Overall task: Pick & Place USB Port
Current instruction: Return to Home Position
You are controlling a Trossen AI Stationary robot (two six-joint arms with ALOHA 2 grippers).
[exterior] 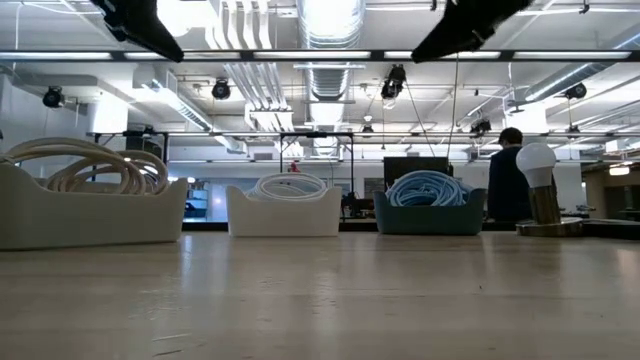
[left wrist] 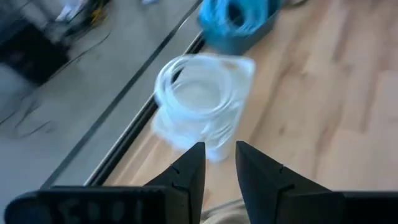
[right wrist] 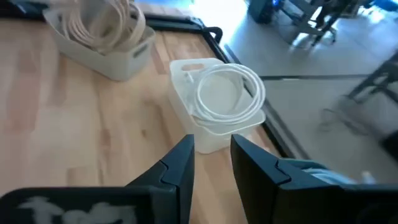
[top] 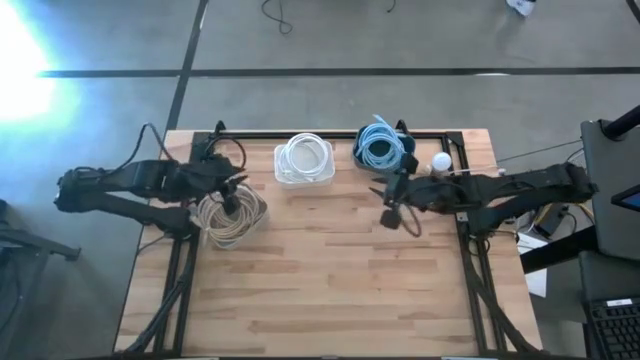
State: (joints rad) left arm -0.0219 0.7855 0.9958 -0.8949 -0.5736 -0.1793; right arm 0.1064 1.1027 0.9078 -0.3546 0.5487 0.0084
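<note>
Three bins of coiled cable stand on the table, two along the far edge and the beige one nearer, by the left side. A beige bin point(top: 232, 215) holds beige cable, a white bin point(top: 304, 160) white cable, and a blue bin point(top: 380, 148) blue cable. My left gripper point(top: 232, 195) hovers over the beige bin with its fingers point(left wrist: 189, 171) slightly apart and nothing between them. My right gripper point(top: 393, 205) hangs over bare wood near the blue bin, also slightly open point(right wrist: 211, 146) and empty. Both wrist views look toward the white bin point(left wrist: 199, 102) point(right wrist: 221, 102). No single USB plug can be made out.
A white light bulb on a brass base point(top: 441, 160) stands near the table's far right corner, also visible in the low view point(exterior: 537, 165). The near half of the wooden table point(top: 330, 290) is bare. A person point(exterior: 510, 185) stands in the room beyond.
</note>
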